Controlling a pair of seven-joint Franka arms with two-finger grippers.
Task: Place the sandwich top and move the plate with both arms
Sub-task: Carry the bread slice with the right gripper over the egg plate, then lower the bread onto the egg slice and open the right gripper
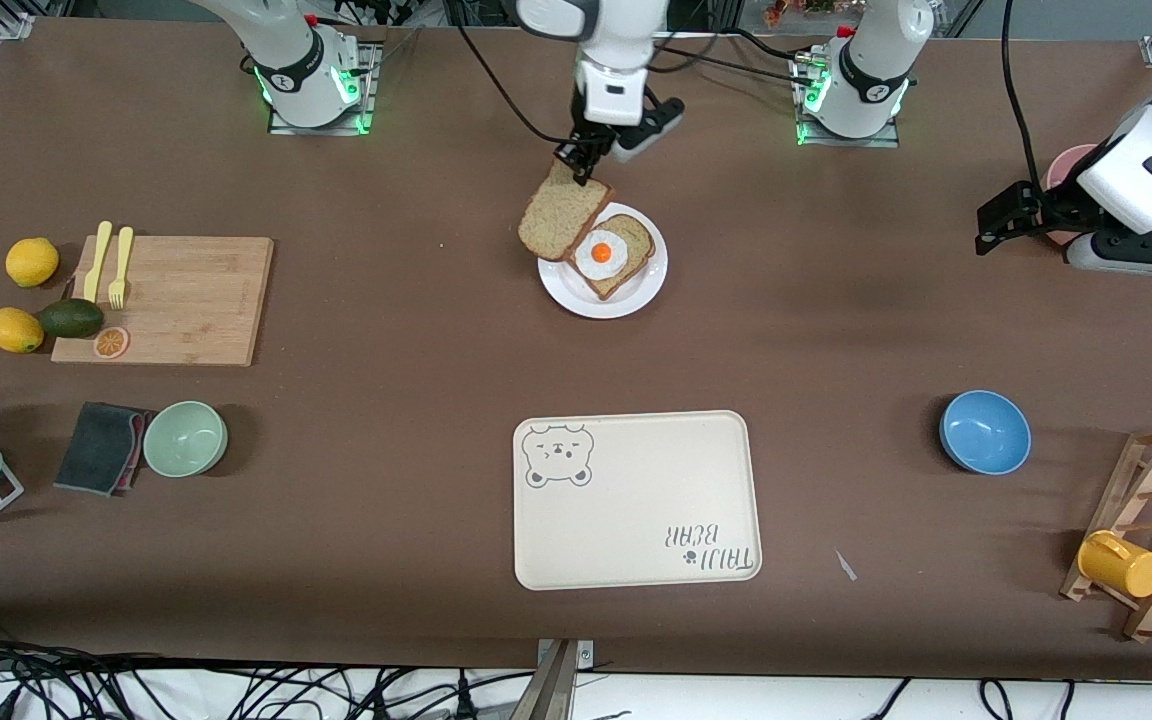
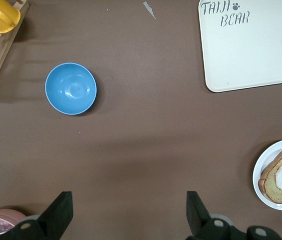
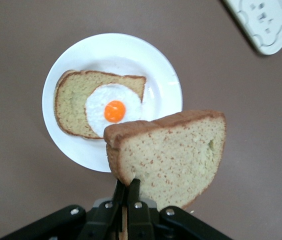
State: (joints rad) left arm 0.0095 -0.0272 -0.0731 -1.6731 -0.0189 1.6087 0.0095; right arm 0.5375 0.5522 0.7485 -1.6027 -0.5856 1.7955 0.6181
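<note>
- The right hand is pinched shut on the crust edge of the sandwich top, which hangs tilted below it, over the rim of the plate toward the right arm's end of the counter; the slice is not yet square over the egg slice
- Under this hand the egg slice lies flat on the plate, its yolk showing just past the edge of the held slice; my judgement is that the step in hand is setting the top on, and that it is well under way
- To do it well, bring the held slice over the egg until the crusts line up, level it, lower until it rests, and only then let the fingers part; released while tilted it may slide off onto the plate or the counter
- The left hand waits with its fingers spread wide, holding nothing, high over the counter at the left arm's end, well apart from the plate; it will be wanted for the plate afterwards
</note>
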